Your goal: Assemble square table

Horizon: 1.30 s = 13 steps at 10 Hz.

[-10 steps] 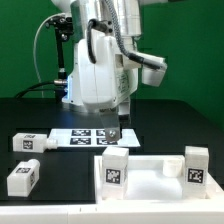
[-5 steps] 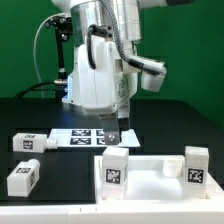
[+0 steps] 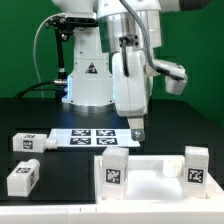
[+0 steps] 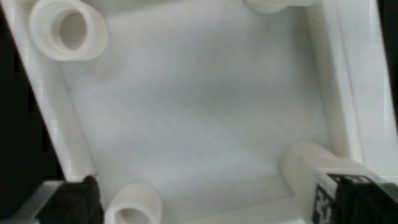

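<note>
The square table top (image 3: 150,183) lies at the near edge of the black table (image 3: 185,115), a broad slab of smooth matt white plastic with a raised rim. In the wrist view we look straight down on that square table top (image 4: 196,100), and its surface is plain and faintly shaded.

Behind it rises the arm's base (image 3: 85,88), a rounded glossy white shell with a warning triangle on it. The arm (image 3: 130,75) leans out from the base toward the exterior view's right.

The marker board (image 3: 95,136), thin and flat with black square tags, lies between the base and the top.

Next come the blocky white legs, each with a black-and-white square tag. One leg (image 3: 117,168) stands upright at the top's end on the exterior view's left, and a second leg (image 3: 196,165) stands at the other end. We cannot tell whether either is seated in a socket. A third leg (image 3: 28,143) and a fourth leg (image 3: 22,178) lie on the black table, well apart from the top on the exterior view's left.

The gripper (image 3: 137,128) hovers over the top's far edge, just beside the marker board's end. In the wrist view its dark fingers (image 4: 356,192) stand wide apart with nothing held between them.

Smallest are the round sockets. One ring-shaped socket (image 4: 71,28) and another socket (image 4: 139,200) sit along one rim, and a stubby cylindrical one (image 4: 311,165) sits near the other.
</note>
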### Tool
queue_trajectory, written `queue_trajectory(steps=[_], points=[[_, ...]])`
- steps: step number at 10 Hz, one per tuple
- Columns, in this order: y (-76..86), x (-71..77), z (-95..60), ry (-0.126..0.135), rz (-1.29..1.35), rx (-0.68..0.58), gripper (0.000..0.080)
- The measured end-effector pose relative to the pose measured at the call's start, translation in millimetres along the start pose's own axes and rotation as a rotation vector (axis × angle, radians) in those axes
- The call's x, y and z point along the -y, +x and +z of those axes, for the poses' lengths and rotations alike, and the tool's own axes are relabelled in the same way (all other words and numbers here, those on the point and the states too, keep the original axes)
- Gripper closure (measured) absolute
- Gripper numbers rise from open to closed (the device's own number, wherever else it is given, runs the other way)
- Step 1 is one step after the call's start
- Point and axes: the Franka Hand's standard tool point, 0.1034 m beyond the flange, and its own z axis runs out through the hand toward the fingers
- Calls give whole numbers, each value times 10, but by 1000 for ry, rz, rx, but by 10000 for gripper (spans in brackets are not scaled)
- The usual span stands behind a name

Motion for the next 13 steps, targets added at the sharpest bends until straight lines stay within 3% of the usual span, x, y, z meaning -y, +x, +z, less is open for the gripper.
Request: queue_trajectory(steps=[3, 4, 6, 8, 11, 13], points=[[0, -11, 15, -2, -4, -1, 150], [3, -73, 56, 18, -7, -11, 150], [90, -437, 218, 23, -21, -44, 150], [156, -658, 378, 40, -22, -73, 150], [141, -860, 680, -1, -42, -108, 150], [73, -875, 865, -20, -60, -126, 150]])
